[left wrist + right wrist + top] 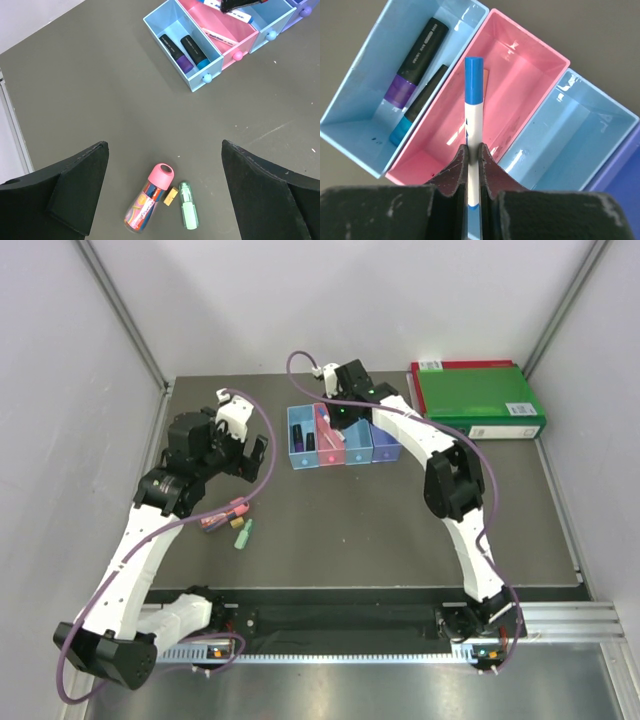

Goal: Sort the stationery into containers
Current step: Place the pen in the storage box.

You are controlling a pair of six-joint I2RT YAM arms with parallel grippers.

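Observation:
The containers are a joined row: a light blue box point(301, 458), a pink box point(328, 455), a second light blue box point(358, 453) and a purple-blue box point(386, 448). My right gripper point(473, 150) is shut on a thin white pen with a blue cap point(473, 95) and holds it above the pink box point(530, 65). The first light blue box point(350, 130) holds a purple-black marker point(415, 55) and a black marker with a blue end point(417, 107). My left gripper point(164, 145) is open above a pink-capped tube of coloured sticks and a green highlighter point(188, 205) on the table.
A large green binder point(478, 400) lies at the back right, next to the purple-blue box. A small yellow piece point(171, 196) lies between the tube and the highlighter. A thin white item lies in the pink box. Grey walls close in the table on three sides.

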